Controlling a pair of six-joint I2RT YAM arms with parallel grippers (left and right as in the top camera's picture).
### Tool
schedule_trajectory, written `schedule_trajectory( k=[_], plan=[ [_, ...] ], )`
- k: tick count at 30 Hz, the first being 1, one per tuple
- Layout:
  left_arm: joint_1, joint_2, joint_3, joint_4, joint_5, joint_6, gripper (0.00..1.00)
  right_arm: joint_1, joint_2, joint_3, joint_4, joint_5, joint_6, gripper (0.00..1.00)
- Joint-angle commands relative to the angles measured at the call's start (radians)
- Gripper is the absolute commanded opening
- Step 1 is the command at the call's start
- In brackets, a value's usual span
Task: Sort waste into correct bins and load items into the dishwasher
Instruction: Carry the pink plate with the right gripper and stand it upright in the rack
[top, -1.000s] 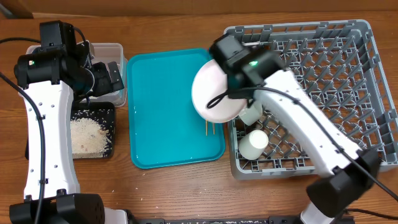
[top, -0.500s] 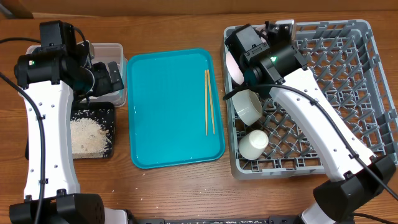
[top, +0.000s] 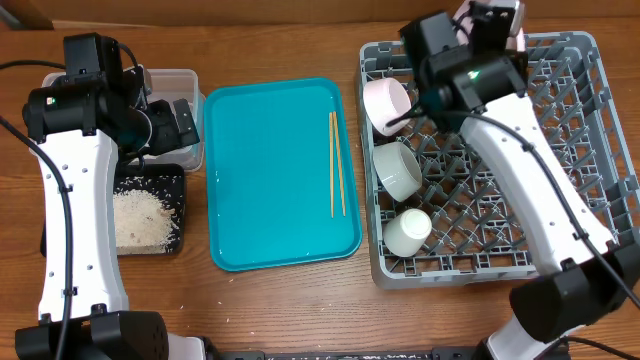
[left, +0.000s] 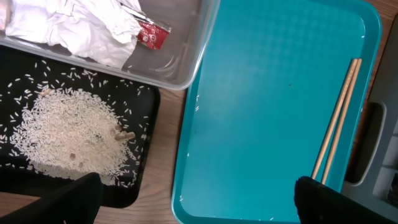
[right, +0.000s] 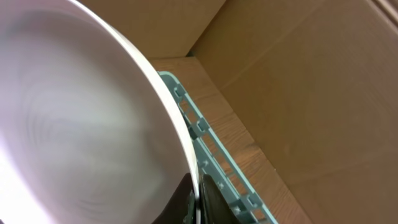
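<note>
Plate (right: 74, 124) rim pinched by right hand (right: 194, 202) at rack (top: 590, 120) far edge, near pink bowl (top: 385, 100); left hand (left: 198, 202) spread wide.

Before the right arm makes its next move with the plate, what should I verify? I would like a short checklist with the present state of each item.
1. Right pincer shut on the plate rim: ok.
2. Plate lined up with a row of pegs in the dish rack: cannot tell; it is held at the far edge of the rack.
3. Pink bowl, white bowl and white cup loaded in the rack: ok.
4. Chopsticks loaded: not ok; they lie on the teal tray.
5. Left pincer open and empty: ok.
</note>
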Motion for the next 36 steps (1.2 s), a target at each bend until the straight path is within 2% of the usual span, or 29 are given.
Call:
schedule_trajectory(
  k=[1,5,13,23,36],
  plan=[
    [-0.001,-0.01,0.019,0.001,-0.007,0.001,1.0,-0.019,0.024,0.004,0.064,-0.074,-0.08,0.04],
    [-0.001,-0.01,0.019,0.001,-0.007,0.001,1.0,-0.025,0.044,0.004,0.146,-0.147,-0.109,0.04],
    [-0.001,-0.01,0.019,0.001,-0.006,0.001,1.0,-0.027,0.112,0.004,0.208,-0.159,-0.134,0.04],
    [-0.001,-0.01,0.019,0.001,-0.006,0.001,1.0,-0.06,0.2,0.004,0.213,-0.156,-0.134,0.04],
    [-0.001,-0.01,0.019,0.001,-0.007,0.001,1.0,-0.103,0.2,0.004,0.206,-0.177,-0.134,0.04]
  ],
)
